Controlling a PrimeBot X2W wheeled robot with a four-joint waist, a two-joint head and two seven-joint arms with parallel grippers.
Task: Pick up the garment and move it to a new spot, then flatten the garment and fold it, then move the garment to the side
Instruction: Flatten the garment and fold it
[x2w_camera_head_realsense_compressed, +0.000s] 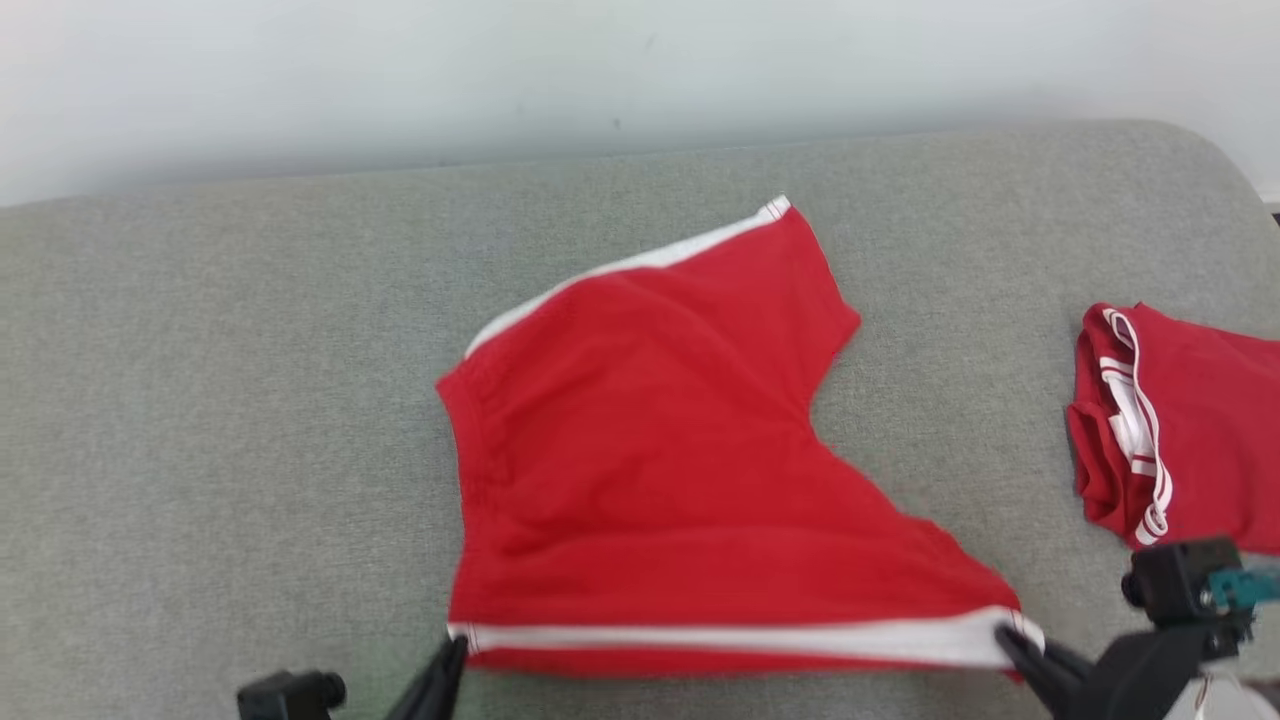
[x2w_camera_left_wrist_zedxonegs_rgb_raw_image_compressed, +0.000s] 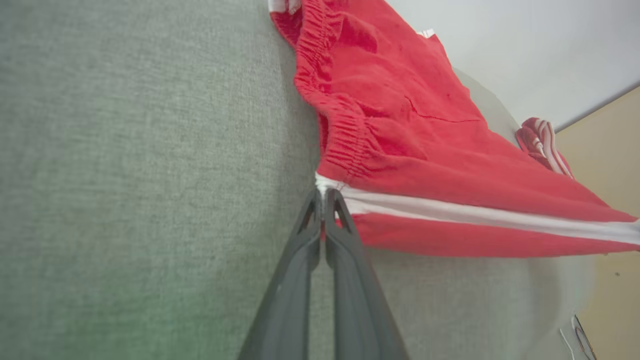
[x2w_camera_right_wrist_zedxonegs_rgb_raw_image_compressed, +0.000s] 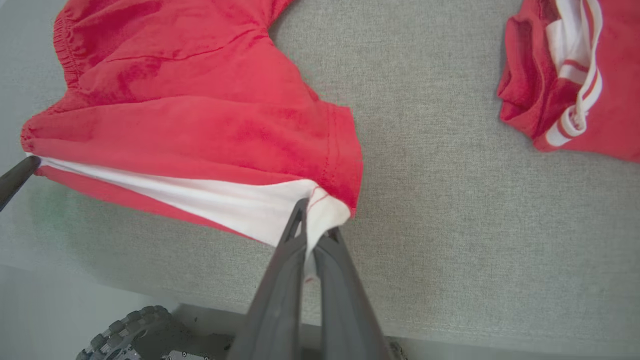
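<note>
The red shorts (x2w_camera_head_realsense_compressed: 650, 450) lie mid-way across the grey worktop (x2w_camera_head_realsense_compressed: 200, 400), near edge taut between my 2 grips, left fingers (x2w_camera_left_wrist_zedxonegs_rgb_raw_image_compressed: 297, 270) pinching the waistband corner, right fingers (x2w_camera_right_wrist_zedxonegs_rgb_raw_image_compressed: 282, 280) pinching the leg hem; I judge this the flattening step, and folding next calls for lifting both corners evenly.

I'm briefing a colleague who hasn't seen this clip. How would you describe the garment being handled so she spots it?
On the grey fabric surface, look to the middle: red shorts lie spread out, a white stripe along their near edge. Unlike the bunched red garment at the right, these are pinched at both near corners, by the left gripper and the right gripper.
</note>
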